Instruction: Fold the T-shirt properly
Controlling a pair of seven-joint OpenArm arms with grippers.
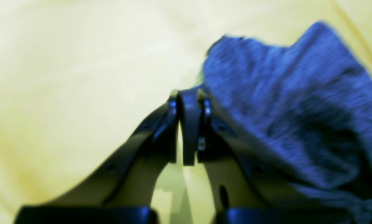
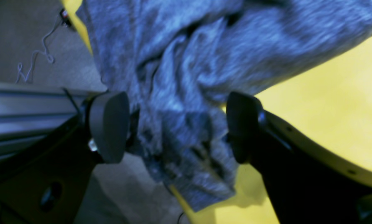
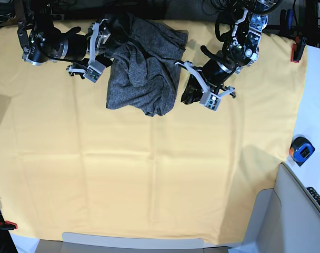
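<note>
Grey knit was bunched between the right end effector (image 2: pixel 176 127), whose jaws stood spread wide and gripped nothing. The left end effector (image 1: pixel 187 124) had its jaws pressed together, apparently empty, right beside the cloth. The T-shirt (image 3: pixel 144 68) lay crumpled at the far edge of the yellow-covered surface (image 3: pixel 149 174), between both arms. I'd guess the risk was the heap sliding off that edge, since part already seemed to overhang it. Both wrist views were blurry, so sleeves and collar couldn't be made out.
</note>
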